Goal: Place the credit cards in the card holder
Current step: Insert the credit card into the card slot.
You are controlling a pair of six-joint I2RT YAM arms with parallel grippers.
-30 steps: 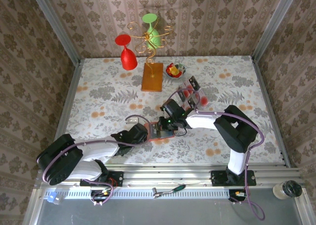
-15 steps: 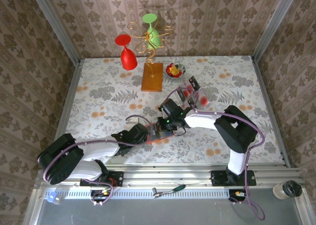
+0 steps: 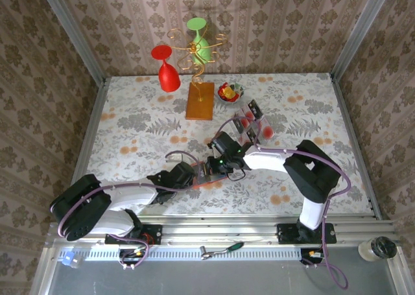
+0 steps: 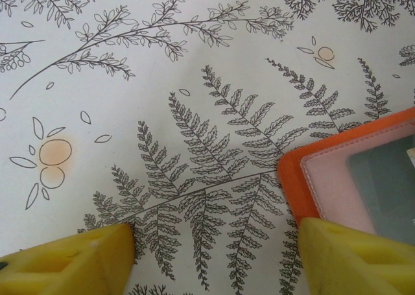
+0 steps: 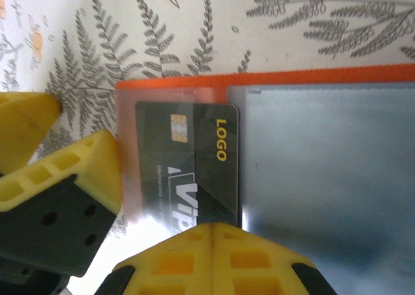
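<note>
card holder [image 3: 209, 173]: lies open and flat on the floral tabletop [image 3: 130, 126], near the front edge, between the two arms. shows an orange rim, a grey-blue panel on one half and a clear pocket on the other.

dark card [image 5: 188, 159]: sits in that clear pocket, with gold chip and yellow "logo" print readable through the film, one edge against the grey-blue panel.

right tool [image 5: 214, 235]: closed, fingertips pressed together. rests at the dark card's near edge, over the holder.

left tool [image 4: 214, 235]: open, with bare tabletop between the fingers. overlaps the holder's orange corner with one finger [image 4: 356, 256] and keeps the other well clear of it. crowds the pocket's outer side, just beside the holder, as seen from the right wrist.

other credit cards [image 3: 251, 121]: lie in a loose cluster farther back and to the right, well apart from the holder, beyond the right arm.

farther back still: small bowl [image 3: 229, 91] of red and yellow pieces, just beside an orange-brown block [image 3: 200, 102] bearing a gold wire stand [image 3: 194, 48] with a red glass [image 3: 168, 74] and a green glass [image 3: 200, 39]. all well apart from the holder and out of the arms' way.
</note>
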